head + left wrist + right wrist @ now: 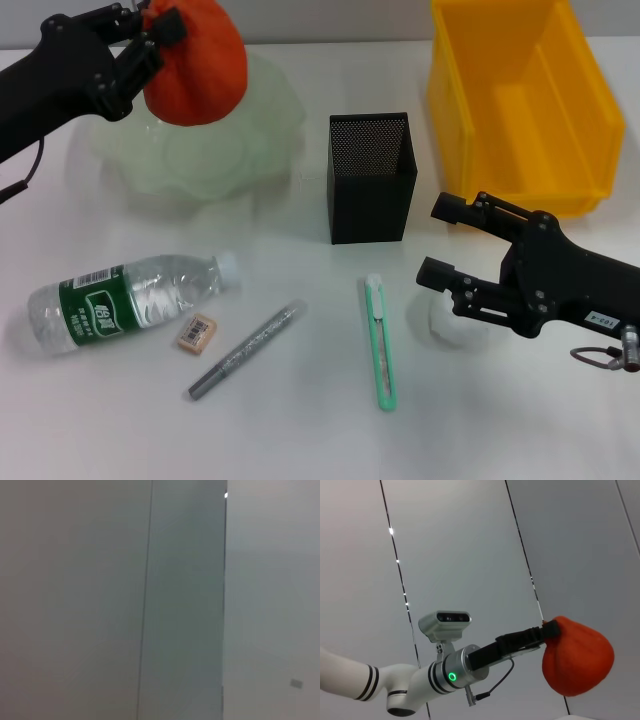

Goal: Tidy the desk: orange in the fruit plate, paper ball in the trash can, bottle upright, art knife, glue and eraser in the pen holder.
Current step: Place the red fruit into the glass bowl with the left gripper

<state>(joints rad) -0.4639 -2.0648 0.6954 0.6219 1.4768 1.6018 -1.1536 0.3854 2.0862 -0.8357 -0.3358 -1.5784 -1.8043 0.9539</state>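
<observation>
My left gripper (160,32) is shut on the knobbly top of the orange (197,68), which hangs high above the pale green fruit plate (272,130) at the back left. The right wrist view shows that same orange (577,662) hanging from the left gripper (549,629). My right gripper (440,240) stands open high over the desk (300,430) at the right. The white paper ball (452,325) lies partly under its nearer finger. The bottle (125,300) lies on its side at the front left. Eraser (197,332), glue (247,348) and art knife (380,340) lie flat in front of the black pen holder (372,178).
The yellow trash can (520,100) stands at the back right, just behind my right gripper. The left wrist view shows only plain wall panels.
</observation>
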